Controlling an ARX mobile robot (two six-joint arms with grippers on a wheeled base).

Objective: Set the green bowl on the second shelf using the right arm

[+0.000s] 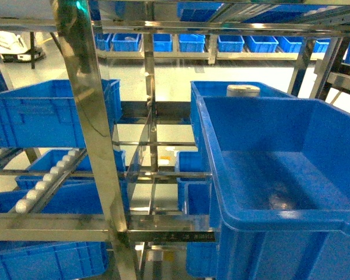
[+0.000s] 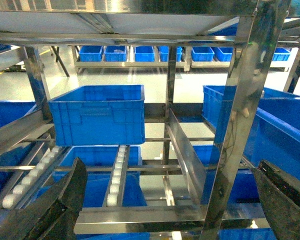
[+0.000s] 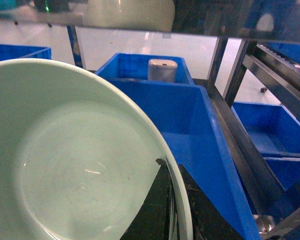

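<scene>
1. At the far left, a blue crate rests on the steel rack, above sloping roller rails. The slope suggests crates are meant to slide along toward whoever picks from them.

2. The left gripper shows only in its own wrist view, its dark fingers spread wide apart with nothing between them. It faces the rack, idle by my reading, since the task belongs to the other arm.

3. Right of centre, the second shelf carries a large blue crate, open-topped and apparently bare inside. It looks like the landing place.

4. Behind that crate's far wall stands a white cylindrical object in a further crate, clear of the likely drop spot.

5. The green bowl fills the right wrist view. The right gripper is pinched on its rim, one finger inside and one outside, a hold that has the bowl tipped on its side. The bowl hangs off to the crate's right side, not yet over its floor.
</scene>
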